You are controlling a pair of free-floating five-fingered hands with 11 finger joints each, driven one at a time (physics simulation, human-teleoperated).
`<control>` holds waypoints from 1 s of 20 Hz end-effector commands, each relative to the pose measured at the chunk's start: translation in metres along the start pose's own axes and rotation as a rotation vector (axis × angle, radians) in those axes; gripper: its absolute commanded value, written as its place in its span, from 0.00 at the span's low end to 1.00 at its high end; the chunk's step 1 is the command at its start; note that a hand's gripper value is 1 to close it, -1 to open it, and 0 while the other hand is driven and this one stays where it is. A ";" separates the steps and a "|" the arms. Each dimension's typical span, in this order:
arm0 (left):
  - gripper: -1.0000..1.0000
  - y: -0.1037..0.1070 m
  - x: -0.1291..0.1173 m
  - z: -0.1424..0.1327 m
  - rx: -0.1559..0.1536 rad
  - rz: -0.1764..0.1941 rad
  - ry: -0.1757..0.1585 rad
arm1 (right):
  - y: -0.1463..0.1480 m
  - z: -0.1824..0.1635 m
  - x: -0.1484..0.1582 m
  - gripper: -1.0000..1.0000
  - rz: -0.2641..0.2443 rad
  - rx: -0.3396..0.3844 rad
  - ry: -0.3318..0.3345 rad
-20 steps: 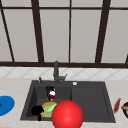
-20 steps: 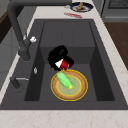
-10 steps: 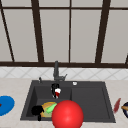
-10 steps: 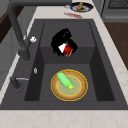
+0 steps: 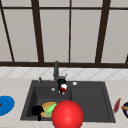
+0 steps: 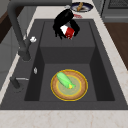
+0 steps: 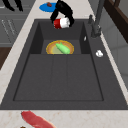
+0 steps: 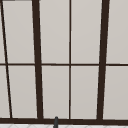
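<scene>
The right robot hand (image 6: 64, 18) had its fingers curled down round a small red-and-white container (image 6: 67, 31), probably a cup, though it could have been a can. It held it in the air over the sink (image 6: 105, 75), tipped onto its side in the right side view and close to the faucet (image 6: 15, 30) in the front view. Judging from that, the lift was done: the container touched no surface and had not yet been set down anywhere.

Below it, on the floor of the basin, lay a yellow-brown plate (image 6: 82, 86) with a green vegetable (image 6: 64, 80) across its middle, well apart from the held container and untouched.

The left robot hand (image 5: 37, 110) hung by the front left corner of the sink, just beside the plate in the front view; its grip could not be made out. A large red ball-like shape (image 5: 67, 115) sat at the front rim, and a blue plate (image 5: 5, 105) rested on the desk (image 5: 15, 85) to the left.
</scene>
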 end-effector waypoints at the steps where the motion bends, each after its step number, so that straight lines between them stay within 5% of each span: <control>1: 0.50 0.000 0.000 0.000 0.000 0.000 0.000 | -0.014 0.024 -0.021 1.00 -0.032 -0.010 -0.013; 12: 0.50 0.000 0.000 0.000 0.000 0.000 0.000 | -0.020 0.107 -0.071 1.00 -0.030 -0.081 -0.024; 20: 0.50 0.000 0.000 0.000 0.000 0.000 0.000 | -0.025 0.146 -0.115 1.00 -0.062 -0.052 -0.034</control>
